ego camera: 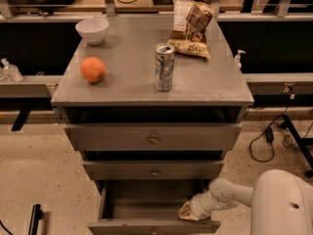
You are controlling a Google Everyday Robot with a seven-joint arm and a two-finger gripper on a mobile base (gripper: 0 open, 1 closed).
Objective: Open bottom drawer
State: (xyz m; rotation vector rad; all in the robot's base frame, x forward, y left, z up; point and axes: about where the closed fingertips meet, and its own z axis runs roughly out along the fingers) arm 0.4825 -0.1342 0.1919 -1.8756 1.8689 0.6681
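The bottom drawer [112, 225] of the grey cabinet stands pulled out at the frame's lower edge, its inside bare and its front cut off by the picture's border. My gripper [188, 211] reaches in from the right on a white arm and rests at the drawer's right front corner, just behind the drawer front. Above it the middle drawer [154, 170] and the top drawer [152, 138] sit pushed in, each with a small round knob.
On the cabinet top [132, 48] stand a soda can [164, 67], an orange [93, 69], a white bowl [92, 30] and a chip bag [191, 27]. My white arm [283, 204] fills the lower right. Cables [269, 136] lie on the floor at right.
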